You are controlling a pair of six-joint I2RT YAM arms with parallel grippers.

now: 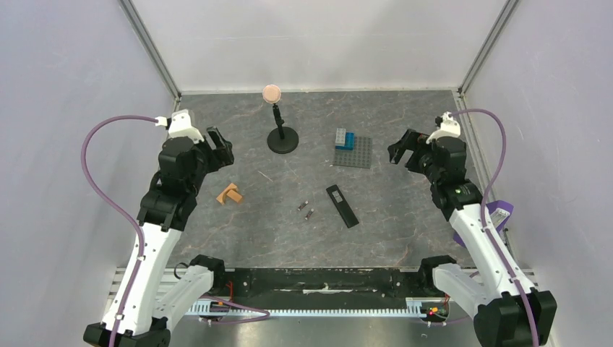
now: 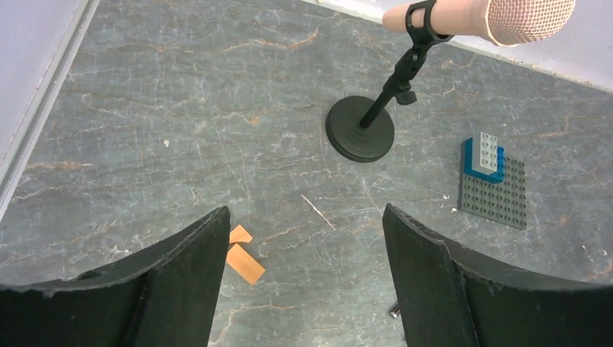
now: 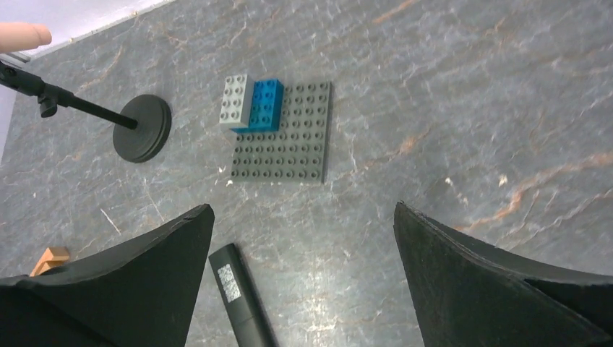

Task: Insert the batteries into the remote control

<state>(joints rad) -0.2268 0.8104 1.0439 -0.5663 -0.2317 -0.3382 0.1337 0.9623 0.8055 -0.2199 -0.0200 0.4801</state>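
The remote control lies flat and slanted on the table's middle, a pale rectangle near its far end; it also shows low in the right wrist view as the remote control. Two batteries lie side by side just left of it; one battery's end peeks out beside my left finger. My left gripper hovers open at the left, well away from them. Over at the right my right gripper hangs open, with nothing between its fingers.
A microphone stand rises at the back centre. A grey studded baseplate with blue and grey bricks lies behind the remote. Small orange wooden blocks sit near the left arm. Grey walls enclose the table.
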